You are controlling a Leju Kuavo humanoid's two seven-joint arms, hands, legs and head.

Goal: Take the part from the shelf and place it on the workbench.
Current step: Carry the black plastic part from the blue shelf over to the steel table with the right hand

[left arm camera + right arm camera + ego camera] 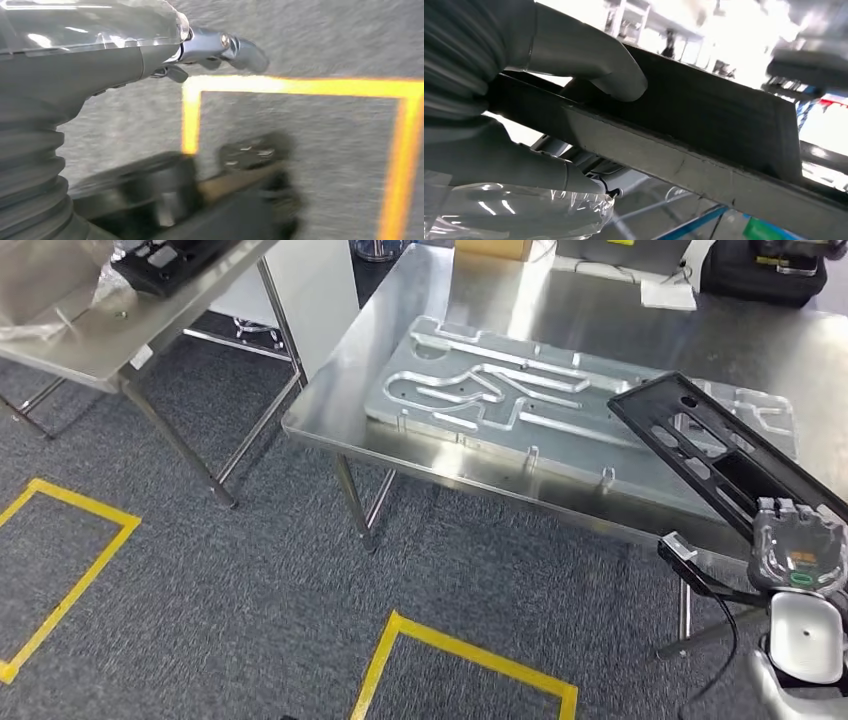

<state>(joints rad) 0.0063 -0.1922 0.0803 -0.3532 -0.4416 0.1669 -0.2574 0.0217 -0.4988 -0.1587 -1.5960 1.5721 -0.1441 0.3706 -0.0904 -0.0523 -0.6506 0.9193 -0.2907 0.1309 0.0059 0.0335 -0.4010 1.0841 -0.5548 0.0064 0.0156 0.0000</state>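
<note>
Because the part point(700, 455) is already carried out over the near right corner of the workbench point(480, 300), what you must watch is how its long axis lies against the machined fixture plate point(520, 405) beneath it. The right hand point(795, 550) grips the part at its near end; in the right wrist view the thumb point(589, 62) presses on the upper face of the part point(704, 130) while the fingers point(519, 167) wrap beneath it, so the hand is clamped on it. From that grip the black, slotted frame runs up and away toward the bench's far left, its free end hanging above the right end of the fixture plate. It appears tilted, near end lower at the hand; you cannot tell from these views whether the far end touches the plate or floats just above it. The plate's long axis runs along the bench's near edge, so the part crosses it at an angle. My judgement: the part needs turning into line with the plate before lowering, if it is to seat there. The left hand point(215, 50) hangs over the carpet beside a yellow floor marking point(300, 86), holding nothing, fingers open rather than curled. The right hand is plainly the working one; the left is well apart from the bench.
</note>
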